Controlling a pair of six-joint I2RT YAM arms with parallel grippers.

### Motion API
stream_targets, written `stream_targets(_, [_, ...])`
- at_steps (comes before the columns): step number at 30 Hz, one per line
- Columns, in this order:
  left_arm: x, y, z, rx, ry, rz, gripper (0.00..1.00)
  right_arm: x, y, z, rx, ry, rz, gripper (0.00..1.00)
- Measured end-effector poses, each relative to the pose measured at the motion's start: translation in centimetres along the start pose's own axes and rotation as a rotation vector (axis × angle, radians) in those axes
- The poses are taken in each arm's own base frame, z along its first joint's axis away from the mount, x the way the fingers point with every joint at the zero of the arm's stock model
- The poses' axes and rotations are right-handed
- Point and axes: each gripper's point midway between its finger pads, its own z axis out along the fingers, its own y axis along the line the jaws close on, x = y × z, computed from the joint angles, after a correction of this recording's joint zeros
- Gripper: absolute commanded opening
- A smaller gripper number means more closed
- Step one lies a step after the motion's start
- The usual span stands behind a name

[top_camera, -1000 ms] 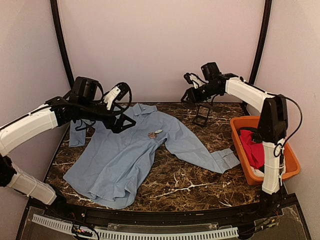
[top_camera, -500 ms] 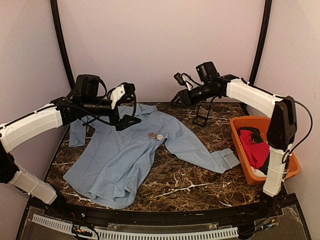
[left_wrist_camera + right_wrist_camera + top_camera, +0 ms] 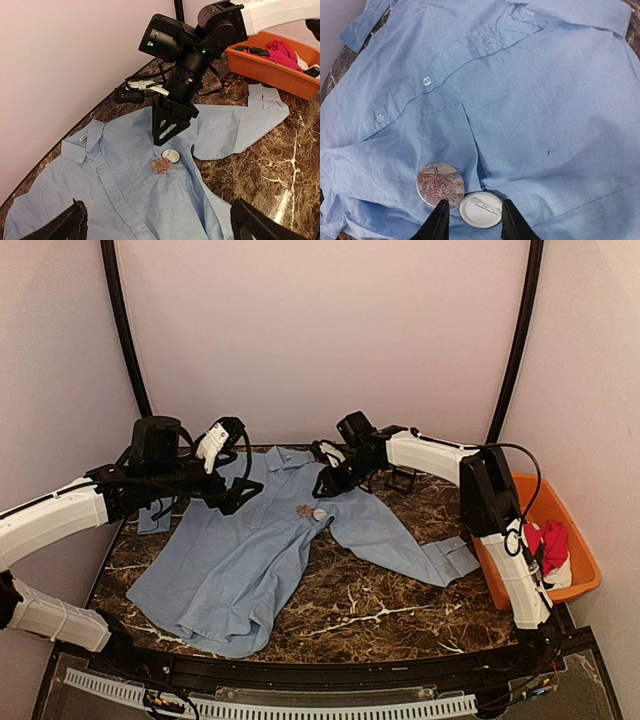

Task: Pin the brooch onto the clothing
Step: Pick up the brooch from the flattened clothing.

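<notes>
Creased blue shirt bears round mottled brooch — and white disc (pin-backed).

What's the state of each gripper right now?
Left gripper: open, empty, above the shirt.
Right gripper: open, empty, near the white disc on the shirt.

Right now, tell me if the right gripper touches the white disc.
Cannot tell. Right wrist view: the right gripper is near the white disc on the shirt; any gap is unreadable.
</notes>
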Motion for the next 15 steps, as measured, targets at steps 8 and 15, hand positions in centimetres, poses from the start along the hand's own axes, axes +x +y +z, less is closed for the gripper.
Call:
stream_targets(8, [0.2, 0.2, 0.1, -0.011, 0.006, -0.065, 1.0, 7.0, -1.2, 2.3, 0.099, 0.162, -0.003, 0.27])
stream_targets(15, [0.2, 0.3, 0.1, -0.021, 0.008, -0.083, 1.0, 9.4, -0.4, 1.1, 0.157, 0.204, -0.04, 0.36])
